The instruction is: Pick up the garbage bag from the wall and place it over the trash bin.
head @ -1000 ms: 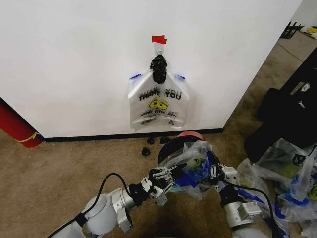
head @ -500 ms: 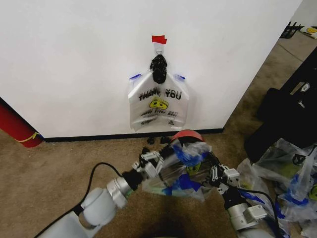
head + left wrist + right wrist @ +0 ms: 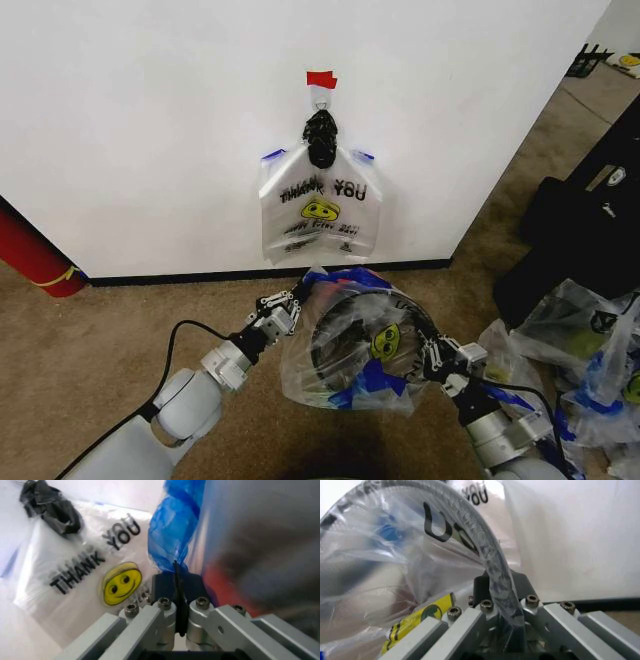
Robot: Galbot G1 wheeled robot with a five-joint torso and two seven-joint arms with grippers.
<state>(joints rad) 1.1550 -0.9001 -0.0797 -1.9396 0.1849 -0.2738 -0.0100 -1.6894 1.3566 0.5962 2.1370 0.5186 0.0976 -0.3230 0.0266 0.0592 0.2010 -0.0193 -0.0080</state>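
Right at the foot of the wall [image 3: 150, 120], both arms are on the trash bin [image 3: 335, 345]. A garbage bag [image 3: 350, 345] with a yellow smiley is stretched over the black wire bin, blue handles bunched at the rim. The left gripper [image 3: 283, 303] sits at the bin's left edge, fingers pinched tight on the blue handle plastic. The right gripper [image 3: 447, 356] is at the bin's right edge, clamped on the bin's rim with bag film caught between its fingers. Above the bin, another "THANK YOU" bag [image 3: 320, 212] hangs flat on the wall from a black knot under a red tape strip [image 3: 321, 79]. Right of the bin, clear bags [image 3: 585, 345] with yellow smileys and blue handles lie on the carpet.
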